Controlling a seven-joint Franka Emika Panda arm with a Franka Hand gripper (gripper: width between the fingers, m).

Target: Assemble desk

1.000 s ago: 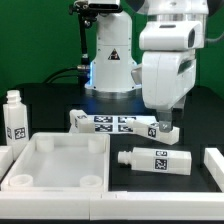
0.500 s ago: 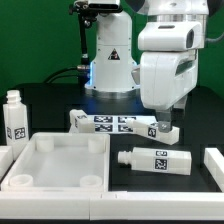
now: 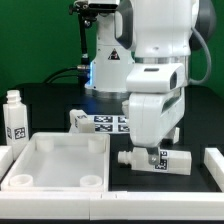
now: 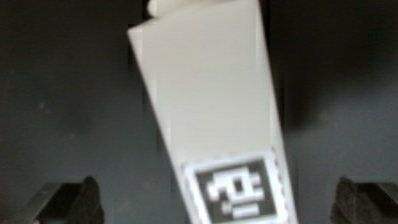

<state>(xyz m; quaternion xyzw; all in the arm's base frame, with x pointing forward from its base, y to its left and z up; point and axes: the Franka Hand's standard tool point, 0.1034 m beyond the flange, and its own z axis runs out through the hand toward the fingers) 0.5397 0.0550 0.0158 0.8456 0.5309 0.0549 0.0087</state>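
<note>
The gripper (image 4: 217, 203), jaws fully apart and empty, hung over a white leg (image 4: 210, 100) lying on the table (image 3: 205, 125) beside the desk top (image 3: 30, 160). Likely light, stiff, slick plastic; best gripped mid-shaft.

Seen from the wrist, the white plastic peg leg with a square tag (image 4: 210, 110) lies between the spread fingertips (image 4: 71, 203) of the two-finger gripper (image 4: 217, 203), with strips of black table (image 4: 54, 100) bare on both sides. In the exterior view's lower right, the white rimmed tray-like desk top (image 3: 60, 150) and a white block (image 3: 214, 160) at the right edge flank that leg's ends; the flat marker board (image 3: 100, 122) lies just behind.
</note>
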